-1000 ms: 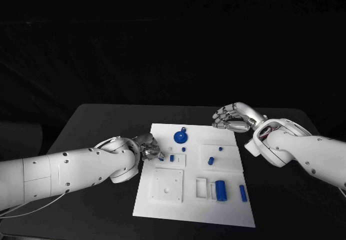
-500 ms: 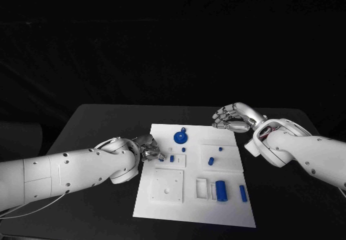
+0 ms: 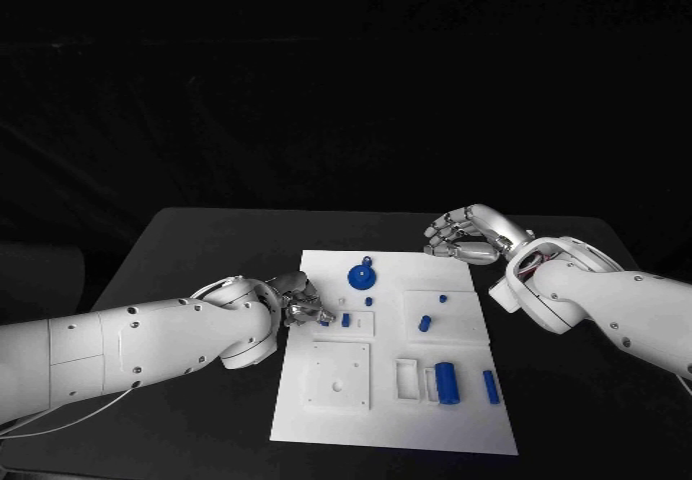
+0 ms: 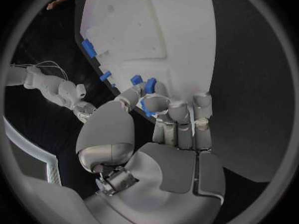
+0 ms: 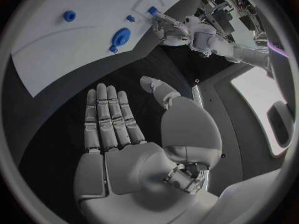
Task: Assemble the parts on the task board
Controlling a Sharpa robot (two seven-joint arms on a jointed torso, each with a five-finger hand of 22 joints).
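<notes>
**A:** Head view first. Taking the task board (image 3: 392,350) as the landmark: the left hand (image 3: 299,303) is at the board's left edge, fingers bunched over a small blue part (image 3: 345,319) sitting at the little square recess near that edge. The right hand (image 3: 464,235) hangs off the board's far right corner, above the table (image 3: 202,250), holding nothing that I can see. Loose on the board: the round blue part (image 3: 361,274) near its far edge, a blue peg (image 3: 424,323) right of centre, and a blue cylinder (image 3: 447,382) plus a thin blue bar (image 3: 490,386) toward the near right.

**B:** So which step would you say?

**A:** My guess is seating that small part into its recess.

**B:** Left wrist view agree?

**A:** Pretty much. The left hand's (image 4: 163,129) fingertips (image 4: 154,103) are close together, pinched on the small blue part (image 4: 150,84) right against the board's (image 4: 181,30) surface. Can't tell if it's fully home.

**B:** Right wrist view?

**A:** The right hand (image 5: 124,134) is half open, fingers together and gently curled, empty, well off the board (image 5: 50,50). The round blue part (image 5: 121,36) sits on the board ahead of it.

**B:** Next move?

**A:** Probably a straight push down, keeping the part upright, then letting go without dragging it.

**B:** Any labels or writing?

**A:** None readable anywhere.
</notes>
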